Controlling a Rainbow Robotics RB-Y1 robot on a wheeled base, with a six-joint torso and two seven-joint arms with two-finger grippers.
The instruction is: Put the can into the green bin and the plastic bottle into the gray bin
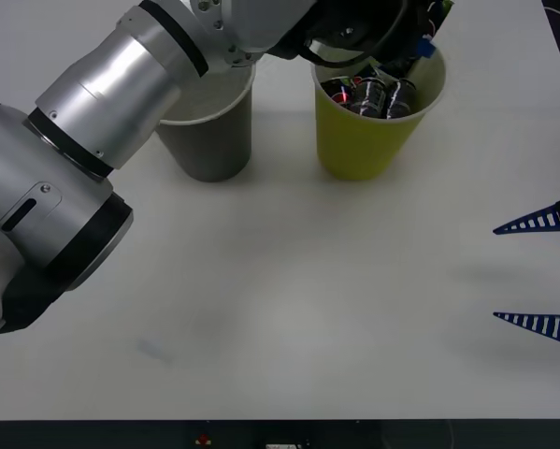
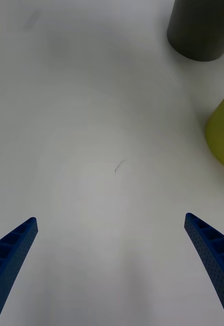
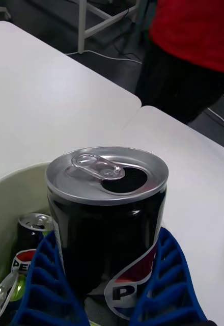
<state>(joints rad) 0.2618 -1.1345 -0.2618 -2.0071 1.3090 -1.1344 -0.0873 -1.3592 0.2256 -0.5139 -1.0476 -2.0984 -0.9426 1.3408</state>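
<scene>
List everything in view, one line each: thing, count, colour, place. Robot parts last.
can: one, black with silver top, opened, clamped in the left gripper above the green bin
other cans: at least three, dark, lying inside the green bin
green bin: one, yellow-green, far side of the table, right of the gray bin
gray bin: one, gray, beside the green bin
tables: two, white
left gripper: blue fingers shut on the can, over the green bin
right gripper: blue fingers open, idle above the table's right side

"P" on the can (image 3: 107, 224), "PE" on another can (image 3: 28, 244)
</scene>
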